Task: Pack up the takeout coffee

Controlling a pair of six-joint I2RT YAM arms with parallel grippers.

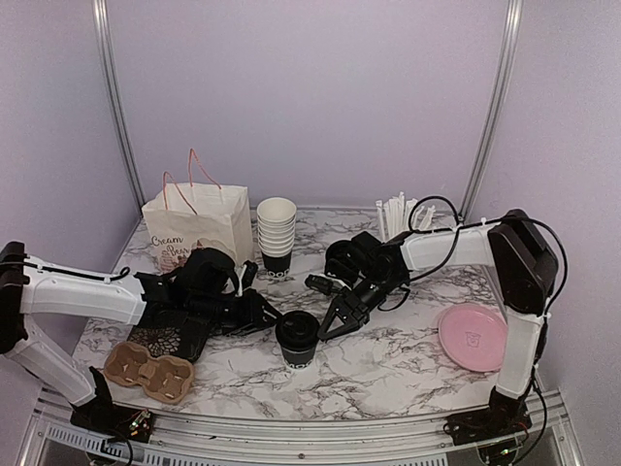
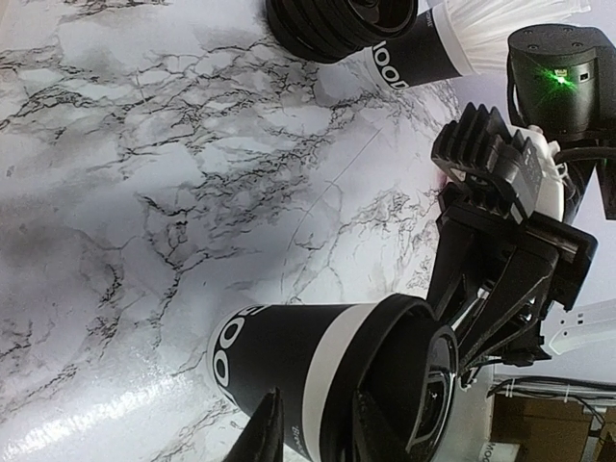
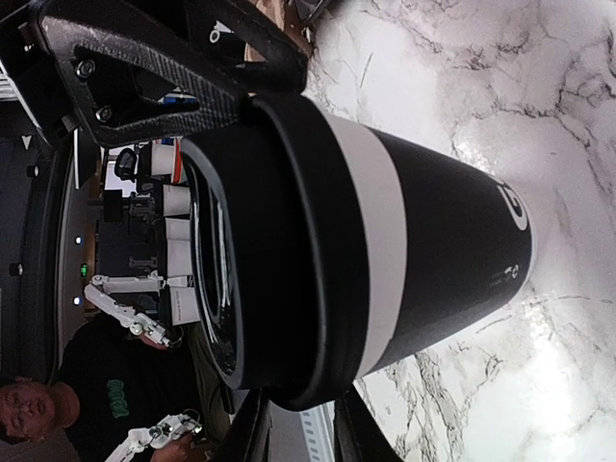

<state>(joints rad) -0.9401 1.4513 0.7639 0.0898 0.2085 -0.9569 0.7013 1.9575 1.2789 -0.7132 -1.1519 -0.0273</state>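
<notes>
Top external shows the takeout coffee (image 1: 296, 340) upright in the middle of the desk (image 1: 408, 364), the left pincer (image 1: 266, 315) and right pincer (image 1: 332, 323) narrowed on opposite sides of its lid (likely steadying it while the lid seats), though whether either truly pinches I cannot tell.
</notes>
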